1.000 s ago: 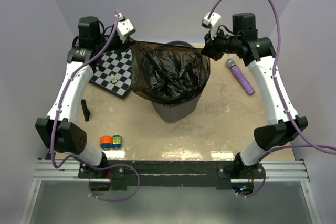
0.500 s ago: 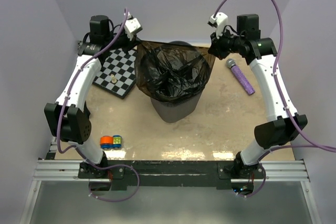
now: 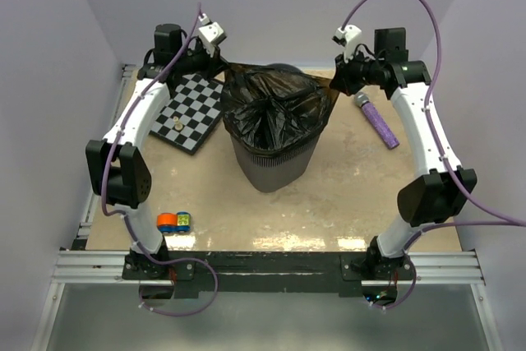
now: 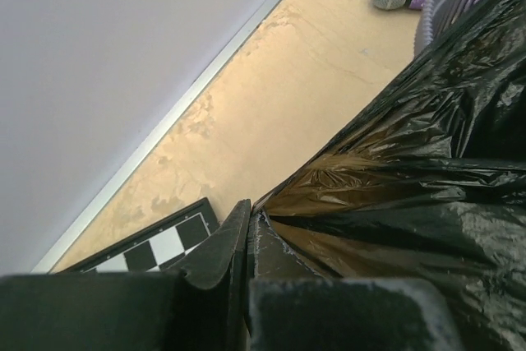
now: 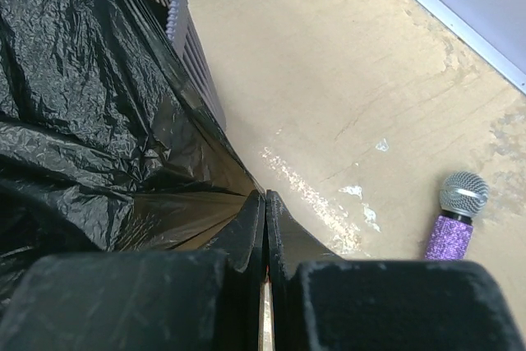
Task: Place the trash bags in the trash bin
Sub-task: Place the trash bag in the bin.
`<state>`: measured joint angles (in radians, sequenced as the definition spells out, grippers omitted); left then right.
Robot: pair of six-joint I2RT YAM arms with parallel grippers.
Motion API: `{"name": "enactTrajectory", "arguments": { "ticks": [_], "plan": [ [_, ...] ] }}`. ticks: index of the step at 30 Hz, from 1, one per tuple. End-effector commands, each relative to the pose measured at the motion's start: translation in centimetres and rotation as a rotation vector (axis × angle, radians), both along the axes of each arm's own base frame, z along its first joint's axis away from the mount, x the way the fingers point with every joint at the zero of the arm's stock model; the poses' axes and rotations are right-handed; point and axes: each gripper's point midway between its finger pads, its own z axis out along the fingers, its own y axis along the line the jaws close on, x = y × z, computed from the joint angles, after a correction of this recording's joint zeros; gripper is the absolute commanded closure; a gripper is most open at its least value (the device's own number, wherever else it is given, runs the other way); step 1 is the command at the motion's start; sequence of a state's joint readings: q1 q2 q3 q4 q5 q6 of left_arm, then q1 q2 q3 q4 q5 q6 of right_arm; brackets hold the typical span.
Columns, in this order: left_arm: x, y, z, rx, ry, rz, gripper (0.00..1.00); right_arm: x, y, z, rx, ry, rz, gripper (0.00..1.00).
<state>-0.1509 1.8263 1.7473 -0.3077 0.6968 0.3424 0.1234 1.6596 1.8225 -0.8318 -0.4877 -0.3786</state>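
Observation:
A glossy black trash bag hangs spread over the mouth of the grey mesh trash bin, its middle sagging inside. Pinching the bag's far left edge is my left gripper, shut on the film. My right gripper is shut on the far right edge, and the film is stretched taut between both. In the left wrist view the jaws clamp brownish stretched plastic of the trash bag. In the right wrist view my right gripper holds the trash bag beside the trash bin's rim.
A checkerboard lies left of the bin under the left arm. A purple glittery microphone lies to the right of the bin. An orange and blue toy sits near the front left. Walls close in at the back and sides.
Both grippers have moved down with the bag. The bag, first hanging in front of the bin, has come down over its rim, and its middle has dropped inside.

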Motion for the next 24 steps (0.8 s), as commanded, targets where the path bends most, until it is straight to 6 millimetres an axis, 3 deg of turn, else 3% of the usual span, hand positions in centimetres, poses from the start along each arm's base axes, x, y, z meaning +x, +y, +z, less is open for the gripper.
{"name": "enactTrajectory", "arguments": {
  "ticks": [1, 9, 18, 24],
  "plan": [
    [3.2, 1.8, 1.1, -0.093, 0.009, 0.124, 1.0, 2.0, -2.7, -1.4, -0.009, 0.045, -0.093, 1.0],
    [2.6, -0.6, 1.8, -0.318, 0.08, 0.054, 0.99, 2.7, -0.8, -2.7, 0.075, 0.099, -0.032, 1.0],
    [-0.2, -2.9, 3.5, -0.451, 0.12, -0.133, 0.9, 3.3, 1.8, 0.8, 0.225, 0.066, 0.07, 0.97],
    [1.2, -3.1, 1.6, -0.493, 0.225, -0.079, 0.89, 3.9, 2.8, -1.3, 0.295, 0.158, 0.076, 0.99]
  ]
}}
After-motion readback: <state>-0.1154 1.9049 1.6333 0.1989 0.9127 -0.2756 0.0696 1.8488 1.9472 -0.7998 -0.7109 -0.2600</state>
